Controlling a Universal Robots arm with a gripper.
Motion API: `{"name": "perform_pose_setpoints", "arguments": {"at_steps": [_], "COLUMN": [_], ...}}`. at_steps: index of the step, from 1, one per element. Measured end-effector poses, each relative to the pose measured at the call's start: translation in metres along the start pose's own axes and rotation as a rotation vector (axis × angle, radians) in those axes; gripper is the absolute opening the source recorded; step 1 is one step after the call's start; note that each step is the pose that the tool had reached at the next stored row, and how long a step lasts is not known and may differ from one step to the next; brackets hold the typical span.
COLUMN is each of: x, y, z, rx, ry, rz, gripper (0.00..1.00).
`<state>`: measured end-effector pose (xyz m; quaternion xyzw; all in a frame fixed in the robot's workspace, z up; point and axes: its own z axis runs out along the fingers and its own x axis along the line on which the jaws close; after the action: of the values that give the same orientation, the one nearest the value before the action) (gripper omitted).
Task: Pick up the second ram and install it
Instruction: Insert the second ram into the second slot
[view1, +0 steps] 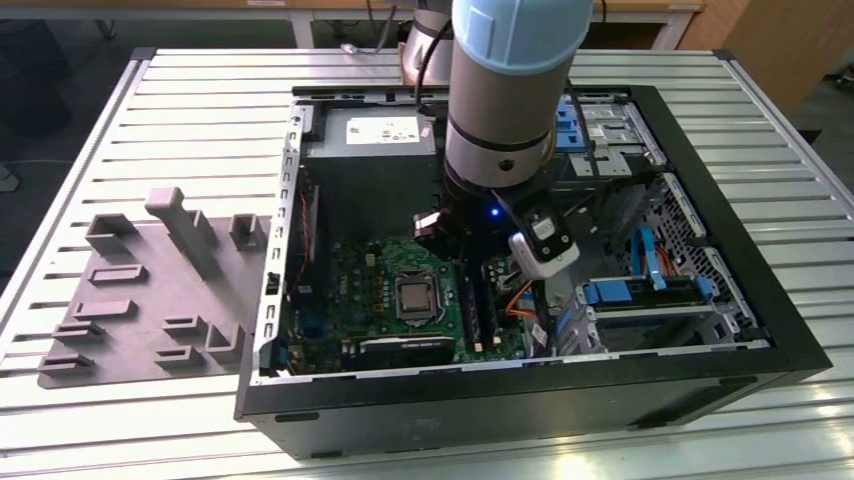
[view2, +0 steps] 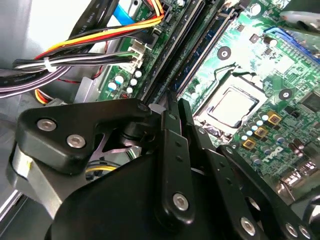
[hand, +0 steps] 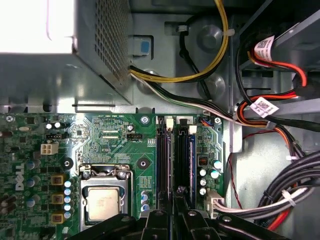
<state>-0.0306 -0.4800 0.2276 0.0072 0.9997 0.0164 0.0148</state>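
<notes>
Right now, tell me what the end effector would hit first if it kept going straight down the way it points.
Most likely the memory slots on the motherboard: the end effector sits in line over them, beside the processor socket. How far above them it is, I cannot tell.

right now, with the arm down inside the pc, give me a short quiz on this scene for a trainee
1. True or false: the grey plastic tray with raised blocks lies outside the black computer case, on the exterior view's left.
2. Multiple choice: in the first wrist view, the gripper is lined up with A) the long black memory slots, B) the blue drive bays, C) the yellow cable.
3. Short answer: in the exterior view, on which side of the memory slots does the square silver processor sit?

Key: 1 true; 2 A; 3 the exterior view's left.
</notes>
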Motion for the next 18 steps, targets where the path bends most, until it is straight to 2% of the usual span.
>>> {"name": "perform_pose_setpoints", "arguments": {"at_steps": [2,4,18], "x": [-0.0002,-0.0002,-0.0002], "y": [0.0002,0.0003,0.0003], "z": [-0.0065,-0.0077,-0.0094], "rx": [0.0011,0.0013,0.0013], "ry": [0.0000,-0.0001,-0.0001], "rz": [0.000,0.000,0.000], "gripper": [0.19,0.19,0.19]}}
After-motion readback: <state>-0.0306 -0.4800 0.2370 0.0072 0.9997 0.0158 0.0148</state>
